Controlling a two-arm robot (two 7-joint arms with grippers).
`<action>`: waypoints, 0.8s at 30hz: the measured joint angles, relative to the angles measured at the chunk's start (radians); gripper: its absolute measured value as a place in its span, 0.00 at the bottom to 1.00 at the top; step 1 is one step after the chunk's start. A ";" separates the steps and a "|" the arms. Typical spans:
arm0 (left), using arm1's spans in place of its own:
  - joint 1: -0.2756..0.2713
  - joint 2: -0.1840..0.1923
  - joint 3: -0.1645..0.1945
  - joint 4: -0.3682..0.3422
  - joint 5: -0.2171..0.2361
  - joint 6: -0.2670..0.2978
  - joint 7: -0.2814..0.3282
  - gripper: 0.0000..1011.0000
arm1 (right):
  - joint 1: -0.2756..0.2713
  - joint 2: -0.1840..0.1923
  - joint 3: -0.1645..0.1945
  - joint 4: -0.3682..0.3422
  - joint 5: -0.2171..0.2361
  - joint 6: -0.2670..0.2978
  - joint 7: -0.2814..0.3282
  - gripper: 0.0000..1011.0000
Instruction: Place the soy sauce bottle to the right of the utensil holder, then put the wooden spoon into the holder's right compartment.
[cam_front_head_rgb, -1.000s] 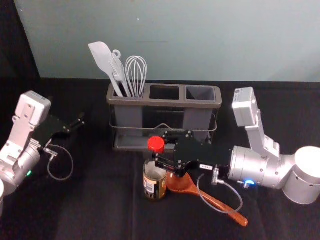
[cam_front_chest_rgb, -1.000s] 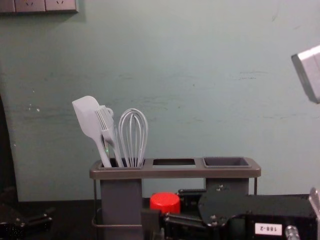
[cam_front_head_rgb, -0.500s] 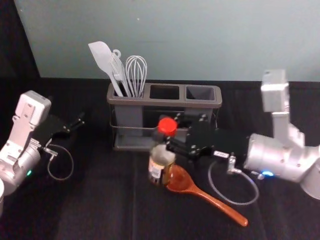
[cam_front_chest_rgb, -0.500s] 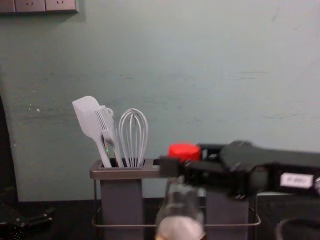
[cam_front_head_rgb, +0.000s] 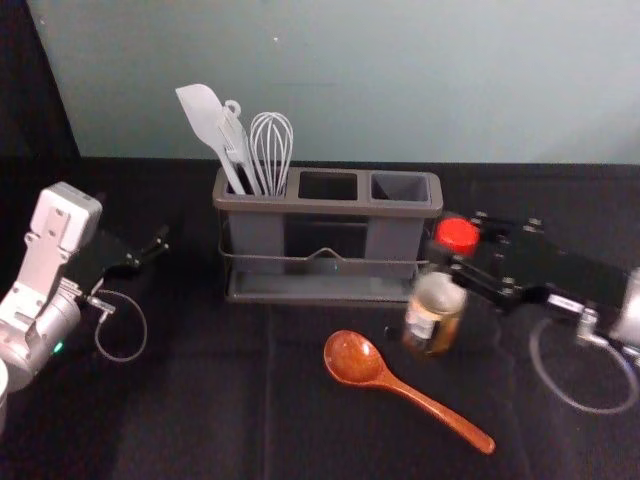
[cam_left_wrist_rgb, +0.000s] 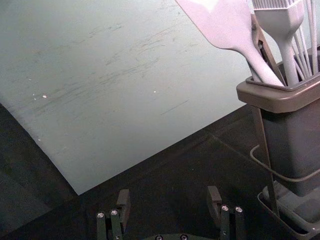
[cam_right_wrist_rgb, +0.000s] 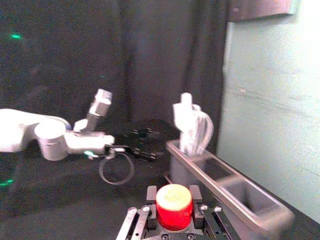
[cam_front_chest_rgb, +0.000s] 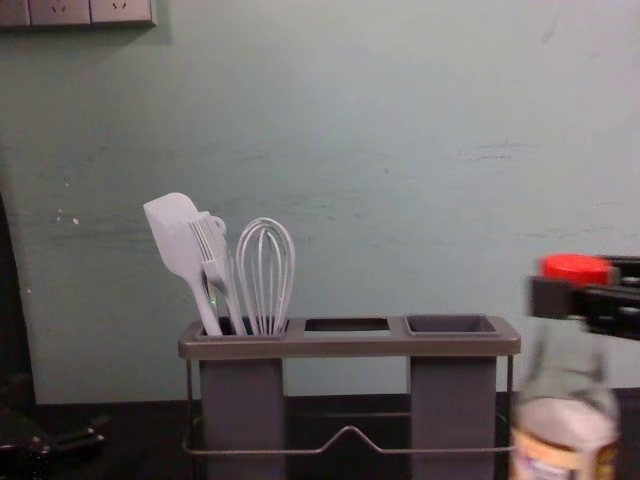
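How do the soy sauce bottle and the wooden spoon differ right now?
The soy sauce bottle is roughly upright in the right hand; the wooden spoon lies on the dark cloth. The bottle is clear with a red cap and a label, while the spoon is plain reddish brown. Neither is in the utensil holder.

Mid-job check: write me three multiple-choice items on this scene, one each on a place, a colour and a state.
1. Where is the glossy brown wooden spoon?
A) On the black cloth, before the grey plastic utensil holder
B) In the holder's right compartment
C) Behind the holder

2. What colour is the clear glass soy sauce bottle's cap?
A) White
B) Green
C) Red

3. How is the bottle?
A) Lying loose
B) Held by the right gripper
C) Standing released

1 A: the head view shows it there.
2 C: red in head, chest views.
3 B: fingers flank the cap.
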 joint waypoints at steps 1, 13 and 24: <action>0.000 0.000 0.000 0.000 0.000 0.000 0.000 0.99 | -0.011 0.008 0.012 0.000 0.003 -0.004 -0.003 0.38; 0.000 0.000 0.000 0.000 0.000 0.000 0.000 0.99 | -0.053 0.023 0.103 0.086 -0.013 -0.038 -0.032 0.38; 0.000 0.000 0.000 0.000 0.000 0.000 0.000 0.99 | 0.018 -0.053 0.102 0.211 -0.062 -0.041 -0.038 0.38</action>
